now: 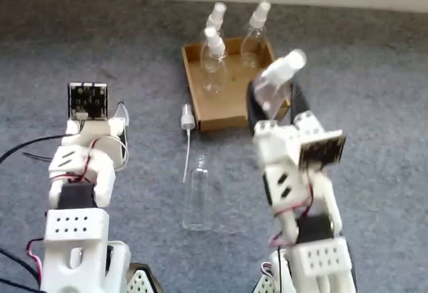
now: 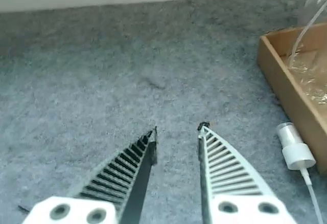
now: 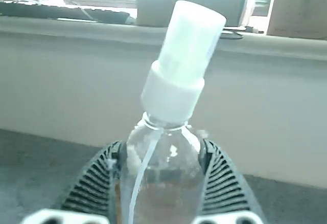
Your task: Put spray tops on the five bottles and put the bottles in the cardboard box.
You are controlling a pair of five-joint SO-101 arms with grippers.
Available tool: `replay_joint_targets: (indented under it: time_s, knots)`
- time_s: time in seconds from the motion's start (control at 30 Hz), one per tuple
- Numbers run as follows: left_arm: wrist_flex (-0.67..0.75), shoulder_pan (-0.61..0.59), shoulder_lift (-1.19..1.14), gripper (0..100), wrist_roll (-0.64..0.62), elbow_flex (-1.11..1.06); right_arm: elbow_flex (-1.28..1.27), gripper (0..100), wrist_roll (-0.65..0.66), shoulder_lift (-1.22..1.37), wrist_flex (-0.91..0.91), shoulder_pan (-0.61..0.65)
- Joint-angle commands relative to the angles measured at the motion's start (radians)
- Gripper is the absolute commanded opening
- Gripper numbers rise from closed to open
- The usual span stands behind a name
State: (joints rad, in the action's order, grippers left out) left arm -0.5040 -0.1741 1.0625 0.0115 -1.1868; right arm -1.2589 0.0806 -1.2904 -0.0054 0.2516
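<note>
My right gripper (image 1: pixel 271 102) is shut on a clear bottle (image 3: pixel 162 175) with a white spray top (image 3: pixel 180 83), held over the near right corner of the cardboard box (image 1: pixel 195 95). Three capped bottles (image 1: pixel 214 65) stand in the box. An open clear bottle (image 1: pixel 198 196) lies on the carpet between the arms, with a loose spray top (image 1: pixel 188 116) and its tube just beyond it. That loose spray top (image 2: pixel 295 153) lies beside the box wall (image 2: pixel 286 93). My left gripper (image 2: pixel 176 137) is open and empty, low over bare carpet left of the box.
Grey carpet covers the table, with a pale wall at the far edge. Cables trail beside the left arm's base (image 1: pixel 27 149). Free carpet lies left of the box and to the far right.
</note>
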Motion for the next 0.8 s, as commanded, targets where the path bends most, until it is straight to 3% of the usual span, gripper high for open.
replay_joint_targets:
  time_s: [0.0, 0.53, 0.77]
  knots:
    - [0.167, -0.028, 0.005, 13, -0.026, -0.125, 0.182, 0.5, -0.002, 0.317, -0.189, -0.064]
    - [0.184, -0.022, -0.002, 13, -0.026, -0.154, 0.565, 0.5, -0.011, 1.366, -0.754, -0.073]
    - [0.186, -0.022, -0.002, 13, -0.026, -0.154, 0.734, 0.5, -0.011, 1.615, -0.828, -0.074]
